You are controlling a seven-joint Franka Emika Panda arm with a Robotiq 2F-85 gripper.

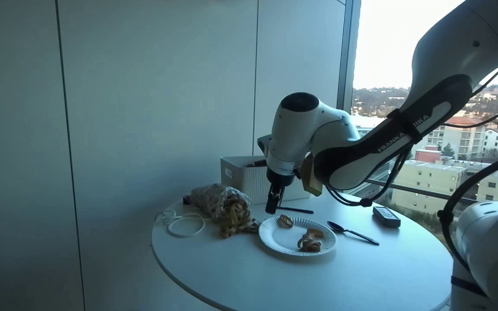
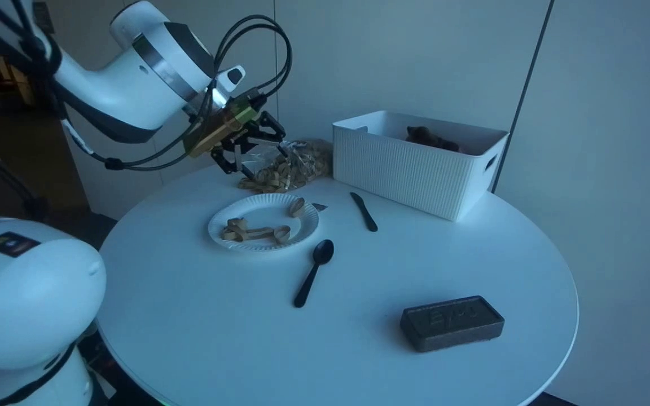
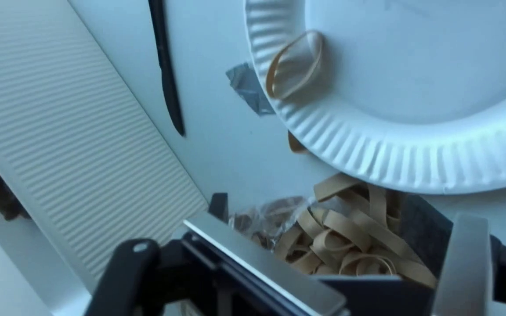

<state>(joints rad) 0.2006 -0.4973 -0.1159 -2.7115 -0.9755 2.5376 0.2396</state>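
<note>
My gripper point(image 2: 268, 164) is open and empty, its two black fingertips apart. It hangs above the table close to a heap of tan rubber bands point(image 2: 274, 176) spilling from a clear plastic bag point(image 2: 315, 157). In the wrist view the rubber bands point(image 3: 345, 232) lie below and between the fingers point(image 3: 323, 219). A white paper plate point(image 3: 411, 149) with a fluted rim stands beside the heap. A band point(image 3: 294, 66) rests on the plate's rim, and more bands point(image 2: 240, 230) lie on its other side. In an exterior view the gripper point(image 1: 273, 207) is above the plate's far edge.
A white ribbed bin point(image 2: 404, 169) with a brown item point(image 2: 431, 138) inside stands by the wall. A black knife point(image 2: 364, 212), a black spoon point(image 2: 313, 273) and a dark eraser-like block point(image 2: 452, 323) lie on the round table. A white cable loop point(image 1: 186, 225) lies by the bag.
</note>
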